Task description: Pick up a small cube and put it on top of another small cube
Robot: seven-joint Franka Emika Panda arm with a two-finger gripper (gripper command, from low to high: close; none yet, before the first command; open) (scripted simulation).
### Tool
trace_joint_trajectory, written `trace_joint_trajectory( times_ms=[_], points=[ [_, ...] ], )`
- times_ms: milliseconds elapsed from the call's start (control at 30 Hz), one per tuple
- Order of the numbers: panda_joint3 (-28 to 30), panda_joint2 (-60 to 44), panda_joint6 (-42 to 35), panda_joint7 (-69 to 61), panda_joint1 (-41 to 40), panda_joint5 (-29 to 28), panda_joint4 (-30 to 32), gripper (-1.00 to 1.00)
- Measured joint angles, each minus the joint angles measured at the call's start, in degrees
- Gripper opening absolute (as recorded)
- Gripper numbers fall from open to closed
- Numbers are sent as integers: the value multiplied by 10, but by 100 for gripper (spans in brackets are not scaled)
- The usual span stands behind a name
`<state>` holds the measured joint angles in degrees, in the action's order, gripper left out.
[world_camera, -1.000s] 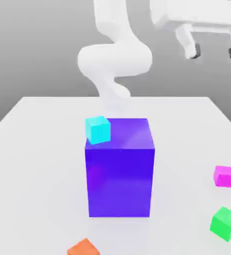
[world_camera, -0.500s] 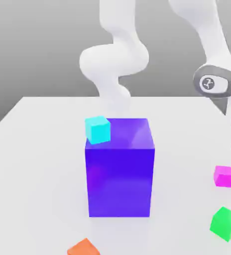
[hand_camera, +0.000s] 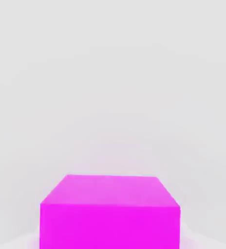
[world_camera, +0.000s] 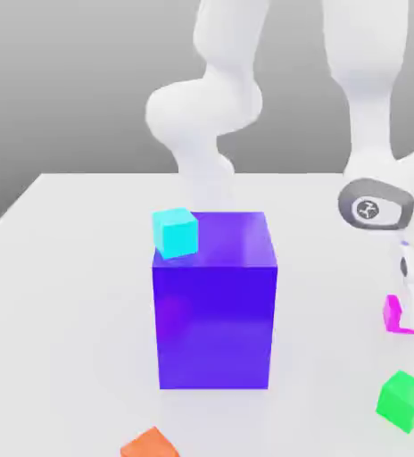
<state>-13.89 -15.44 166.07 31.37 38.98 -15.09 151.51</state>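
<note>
End Effector Clamps Magenta Cube Down at the Worktop

The end effector is closed on the magenta cube, its fingers together against the cube's sides. The cube sits low at the worktop, toward the exterior view's right, partly covered by the white fingers. In the hand view its top and one side face are in sight.

Nearer the camera in the exterior view, the green cube rests on the worktop, apart from the magenta one and turned so that a corner points forward. A large blue-violet block stands upright around the middle. On top of it, at the corner toward the camera and the exterior view's left, sits the cyan cube. An orange cube lies in front of the block, cut by the lower edge of the exterior view. The white arm reaches down from above on the exterior view's right.
</note>
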Motion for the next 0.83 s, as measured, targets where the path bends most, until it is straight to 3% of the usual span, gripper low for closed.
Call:
trace_joint_trajectory(
  times_ms=[133, 367, 500, 533, 733, 833],
  points=[
    [-28, 65, -62, -67, -33, 74, 0, -100],
    [35, 46, -174, -202, -141, 114, -134, -100],
    [56, -24, -125, -201, -145, 95, -154, -100],
    [60, -38, -112, -198, -143, 90, -156, 100],
    [62, -46, -105, -196, -141, 88, -156, 100],
    [53, -8, -140, -205, -148, 100, -154, 100]
  ],
)
